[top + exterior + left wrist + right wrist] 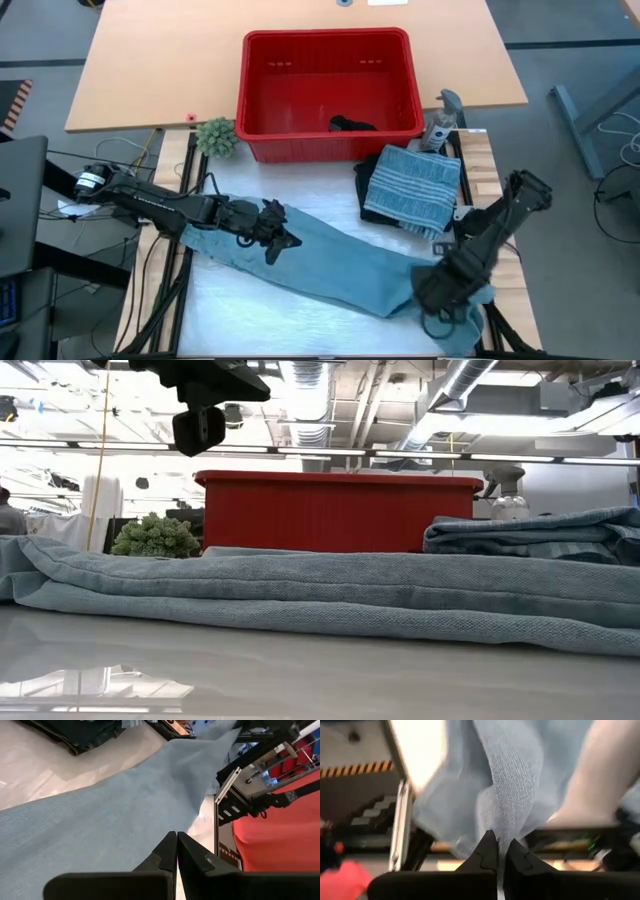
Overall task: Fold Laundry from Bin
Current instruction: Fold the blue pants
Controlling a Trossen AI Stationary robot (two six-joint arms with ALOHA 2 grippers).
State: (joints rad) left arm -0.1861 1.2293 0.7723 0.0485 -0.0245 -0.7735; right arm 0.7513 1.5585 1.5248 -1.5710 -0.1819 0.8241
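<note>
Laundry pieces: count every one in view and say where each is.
4. A light blue garment lies stretched across the table, a folded striped cloth sits right of it on top of a dark garment, and a dark piece is in the red bin. More may be hidden.

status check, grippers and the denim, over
Right gripper shut on light blue denim; left gripper shut, empty. Denim stretched across table. Nothing in the way.

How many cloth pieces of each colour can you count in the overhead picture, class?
Light blue denim garment spread on the table: 1
Blue-grey striped cloth, folded: 1
Black garment in the red bin: 1
Dark garment under the striped cloth: 1
Total: 4
</note>
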